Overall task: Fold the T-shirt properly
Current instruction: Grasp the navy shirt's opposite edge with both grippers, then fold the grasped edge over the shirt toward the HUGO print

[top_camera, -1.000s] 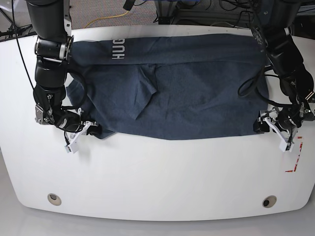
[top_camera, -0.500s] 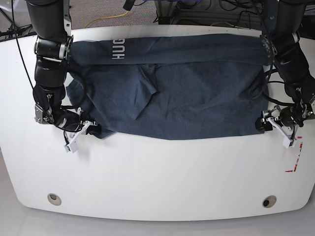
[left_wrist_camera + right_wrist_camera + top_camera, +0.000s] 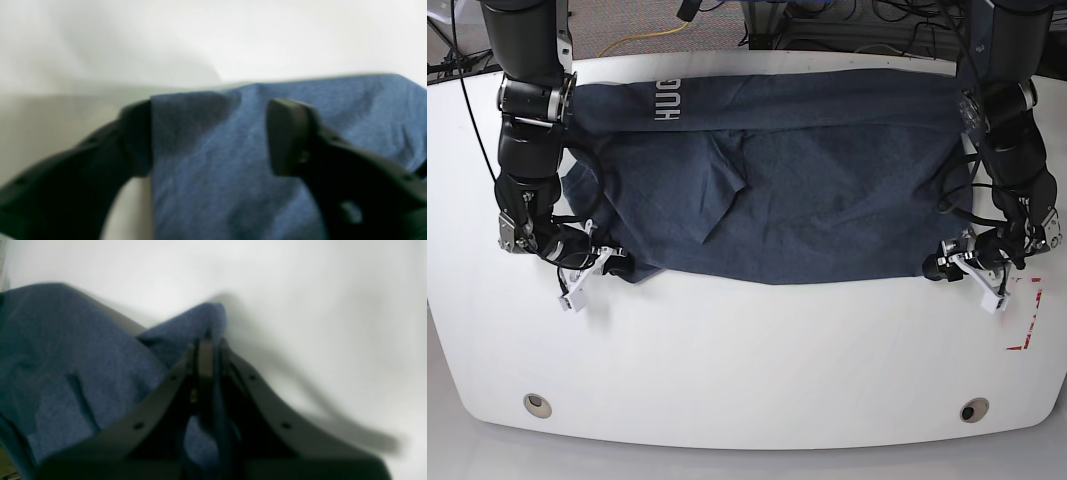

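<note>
Moved inward onto hem corner: left gripper [image 3: 210,140], jaws apart astride cloth | right gripper [image 3: 206,350] clamped on T-shirt [image 3: 777,170] corner | spread flat on table [image 3: 747,350], readying paired lift for fold

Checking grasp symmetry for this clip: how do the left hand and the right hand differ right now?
The left hand is open, its fingers straddling a T-shirt corner; the right hand is shut, pinching a fold of the T-shirt. In the base view, both sit at the shirt's near edge, at opposite ends.

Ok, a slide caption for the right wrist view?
Right gripper shut on a bunched fold of the T-shirt above the white table.
</note>
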`<state>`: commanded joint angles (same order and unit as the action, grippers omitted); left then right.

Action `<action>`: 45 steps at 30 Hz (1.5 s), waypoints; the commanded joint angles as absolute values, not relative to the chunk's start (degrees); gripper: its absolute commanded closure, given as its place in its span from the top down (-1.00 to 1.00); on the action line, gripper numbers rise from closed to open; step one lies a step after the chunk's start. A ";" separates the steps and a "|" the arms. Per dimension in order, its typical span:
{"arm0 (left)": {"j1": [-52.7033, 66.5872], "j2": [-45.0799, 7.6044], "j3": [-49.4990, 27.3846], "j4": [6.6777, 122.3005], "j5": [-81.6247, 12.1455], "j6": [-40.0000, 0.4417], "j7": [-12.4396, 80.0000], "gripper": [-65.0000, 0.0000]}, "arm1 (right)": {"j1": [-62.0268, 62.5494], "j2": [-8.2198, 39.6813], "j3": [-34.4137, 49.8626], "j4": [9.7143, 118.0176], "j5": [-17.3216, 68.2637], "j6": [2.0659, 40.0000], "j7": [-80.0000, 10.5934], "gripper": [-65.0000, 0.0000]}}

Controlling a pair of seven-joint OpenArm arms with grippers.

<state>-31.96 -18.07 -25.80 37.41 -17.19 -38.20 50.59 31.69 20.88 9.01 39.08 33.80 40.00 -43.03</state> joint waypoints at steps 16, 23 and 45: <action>-31.69 -18.42 -24.31 48.04 -16.75 -37.76 51.12 -1.00 | 32.92 21.41 9.01 46.99 33.63 40.00 -43.03 -1.00; -31.52 -18.51 -20.09 59.82 -16.84 -38.02 55.60 -1.00 | 35.65 22.90 9.01 50.24 33.54 40.00 -45.32 -1.00; -25.10 -18.95 -20.18 80.66 -17.27 -38.46 65.54 -1.00 | 29.23 23.96 14.20 68.35 33.89 40.00 -56.31 -1.00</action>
